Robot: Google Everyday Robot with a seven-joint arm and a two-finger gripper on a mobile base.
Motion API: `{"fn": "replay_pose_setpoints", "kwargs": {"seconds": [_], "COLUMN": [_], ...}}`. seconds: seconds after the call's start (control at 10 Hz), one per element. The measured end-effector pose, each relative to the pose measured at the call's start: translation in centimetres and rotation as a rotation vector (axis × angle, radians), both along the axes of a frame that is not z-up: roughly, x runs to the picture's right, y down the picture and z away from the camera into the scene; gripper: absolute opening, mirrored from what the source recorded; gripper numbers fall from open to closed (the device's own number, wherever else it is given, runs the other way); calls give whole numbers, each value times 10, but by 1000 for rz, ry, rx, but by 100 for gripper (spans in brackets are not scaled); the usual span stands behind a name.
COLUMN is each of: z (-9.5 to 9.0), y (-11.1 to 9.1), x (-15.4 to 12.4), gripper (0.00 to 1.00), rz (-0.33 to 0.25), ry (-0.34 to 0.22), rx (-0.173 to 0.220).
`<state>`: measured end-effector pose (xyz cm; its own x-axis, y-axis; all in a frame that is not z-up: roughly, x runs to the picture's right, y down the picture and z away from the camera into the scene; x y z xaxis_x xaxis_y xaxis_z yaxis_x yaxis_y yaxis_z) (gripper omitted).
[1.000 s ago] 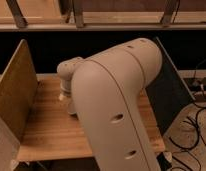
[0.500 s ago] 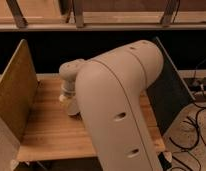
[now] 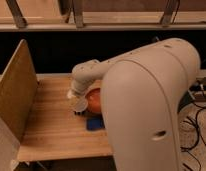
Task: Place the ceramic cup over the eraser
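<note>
Gripper [image 3: 79, 102] hangs closed over the wooden table [image 3: 56, 125], apparently holding the small cream ceramic cup [image 3: 79, 105]. Black eraser is hidden; keep the cup mouth-down and level while lowering.

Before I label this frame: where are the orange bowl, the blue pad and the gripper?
orange bowl [image 3: 94, 100], camera view, its visible side.
blue pad [image 3: 95, 123], camera view, its top.
gripper [image 3: 79, 105], camera view, its tip beside the bowl.

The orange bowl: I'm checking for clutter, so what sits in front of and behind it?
In front of the orange bowl lies a blue pad on the wooden table. The gripper, at the bowl's left, holds a pale cup. The arm hides everything behind and right.
</note>
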<state>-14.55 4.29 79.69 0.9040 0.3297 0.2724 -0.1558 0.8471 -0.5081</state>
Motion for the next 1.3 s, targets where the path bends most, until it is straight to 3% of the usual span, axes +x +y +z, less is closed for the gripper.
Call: {"fn": "replay_pose_setpoints", "kwargs": {"seconds": [0.2, 0.5, 1.2, 1.3], "z": [-4, -6, -6, -6], "y": [9, 23, 24, 24], "x": [5, 1, 2, 2], "gripper": [0, 4, 74, 78], "rz": [20, 3, 3, 3], "ry": [-37, -66, -66, -66], "rx": [-2, -23, -24, -24]}}
